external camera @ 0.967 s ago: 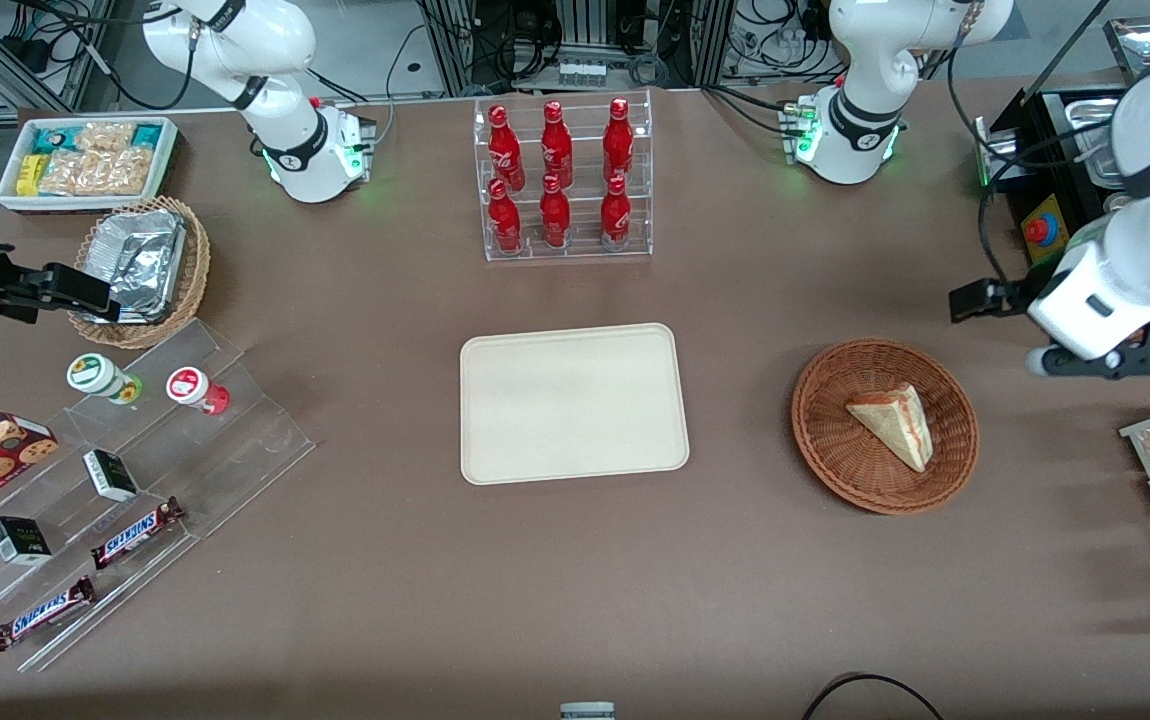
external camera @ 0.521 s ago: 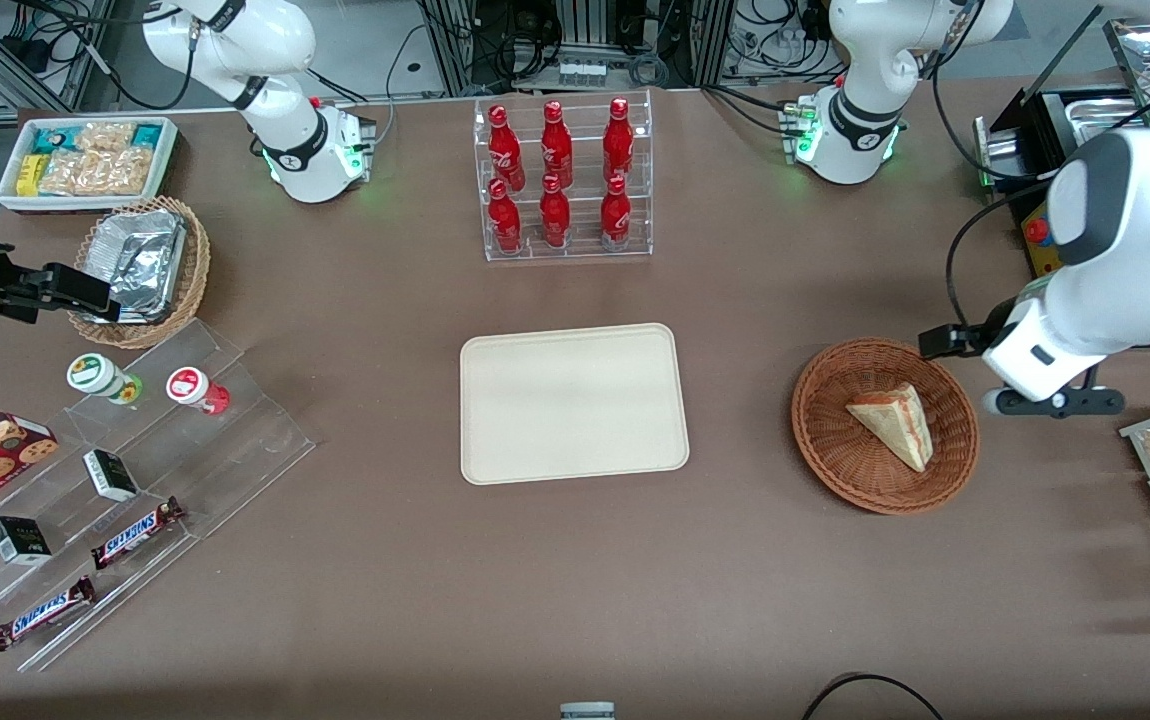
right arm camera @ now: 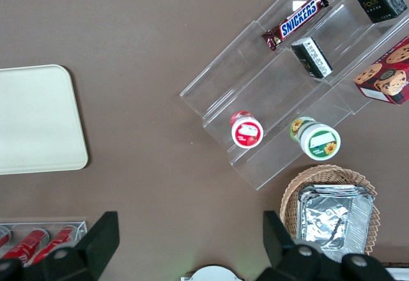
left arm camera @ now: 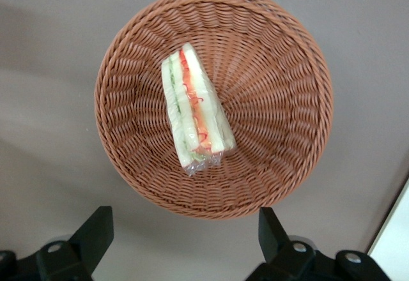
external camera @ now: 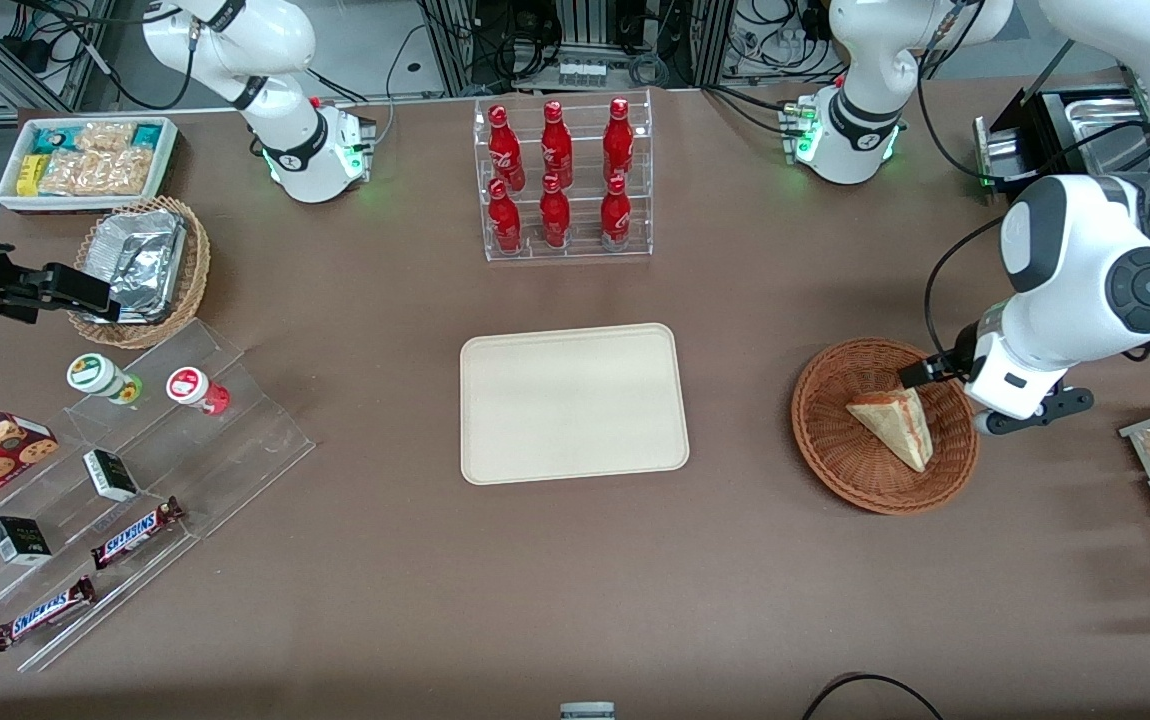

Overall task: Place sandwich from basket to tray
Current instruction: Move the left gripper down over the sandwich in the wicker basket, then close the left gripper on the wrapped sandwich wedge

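I hold the gripper [left arm camera: 182, 243] spread open above the basket [external camera: 840, 460] at the front view's right, where the soft, wrapped sandwich [left arm camera: 192, 108] lies, best pinched lightly across its bread faces.

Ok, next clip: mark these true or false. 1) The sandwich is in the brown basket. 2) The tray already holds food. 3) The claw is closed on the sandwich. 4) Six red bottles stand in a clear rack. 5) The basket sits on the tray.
1) True: the sandwich lies in the basket.
2) False: the tray is bare.
3) False: the claw hangs open above the basket, touching nothing.
4) True: red bottles in the rack.
5) False: it sits on the table, toward the working arm's end.
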Motion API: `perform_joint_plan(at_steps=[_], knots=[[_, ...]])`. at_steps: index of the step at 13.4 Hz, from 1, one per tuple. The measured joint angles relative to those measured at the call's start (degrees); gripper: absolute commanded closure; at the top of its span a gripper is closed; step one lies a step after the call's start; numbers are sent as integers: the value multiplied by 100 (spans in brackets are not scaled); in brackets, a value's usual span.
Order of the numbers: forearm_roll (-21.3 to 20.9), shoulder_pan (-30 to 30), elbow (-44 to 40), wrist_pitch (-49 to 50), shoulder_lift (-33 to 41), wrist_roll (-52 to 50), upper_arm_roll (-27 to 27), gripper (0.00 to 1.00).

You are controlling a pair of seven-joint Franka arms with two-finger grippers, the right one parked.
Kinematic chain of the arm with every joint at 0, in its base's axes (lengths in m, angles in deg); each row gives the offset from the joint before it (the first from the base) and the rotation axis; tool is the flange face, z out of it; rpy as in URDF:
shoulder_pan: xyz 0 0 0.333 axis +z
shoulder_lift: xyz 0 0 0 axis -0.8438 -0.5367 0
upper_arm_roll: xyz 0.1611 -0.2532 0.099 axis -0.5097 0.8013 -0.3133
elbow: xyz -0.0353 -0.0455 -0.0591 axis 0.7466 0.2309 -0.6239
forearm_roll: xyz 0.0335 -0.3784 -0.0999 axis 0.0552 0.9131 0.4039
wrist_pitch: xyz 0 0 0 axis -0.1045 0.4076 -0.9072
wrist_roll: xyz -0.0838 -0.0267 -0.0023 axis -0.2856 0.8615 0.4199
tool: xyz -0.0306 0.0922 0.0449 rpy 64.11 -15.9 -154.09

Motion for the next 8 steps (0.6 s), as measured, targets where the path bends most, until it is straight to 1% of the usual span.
perform_joint_plan(at_steps=[4, 8], knots=[[16, 111, 318, -531, -20, -746, -5, 0], [36, 162, 761, -1305, -126, -1478, -4, 0]])
